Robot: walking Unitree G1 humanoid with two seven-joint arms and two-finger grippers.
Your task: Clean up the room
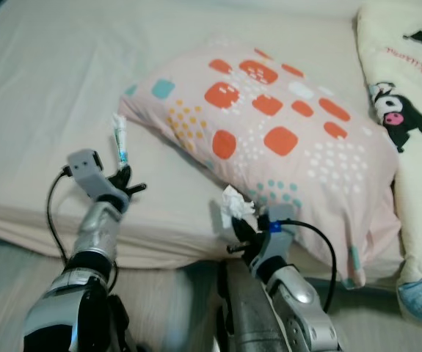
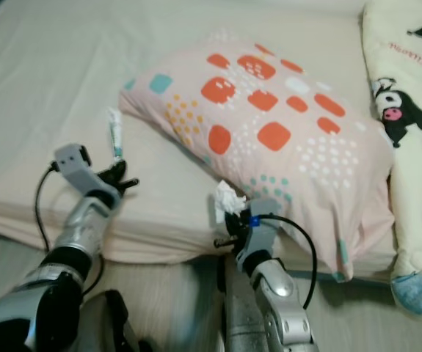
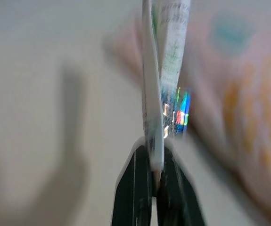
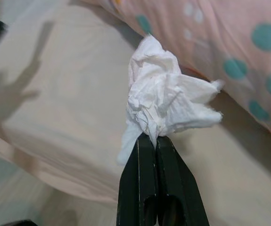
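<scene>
At the front edge of the bed [image 1: 42, 88], in the left eye view, the left gripper [image 1: 125, 178] holds a thin wrapper [image 1: 119, 138] upright, just beside the left corner of the patterned pillow [image 1: 269, 139]. The right gripper [image 1: 238, 224] stands near the front edge too, beside the pillow's lower-left edge, and carries a crumpled tissue [image 1: 235, 204]. A cream blanket with cartoon figures [image 1: 409, 95] lies along the right edge of the bed.

From the right eye view the same arrangement appears: both pieces of litter are lifted a little above the sheet, probably so they can be carried away together.

Along the left wrist view, which is blurred, the two black fingers [image 3: 130, 188] are pressed together on the lower end of the wrapper, which rises straight from them; the pinch at the end keeps it from bending.

Looking through the right wrist view, the fingers [image 4: 140, 183] are closed tightly on the bottom of the tissue, with the sheet and the dotted pillow behind. I judge that both things are already picked and now need a bin.
</scene>
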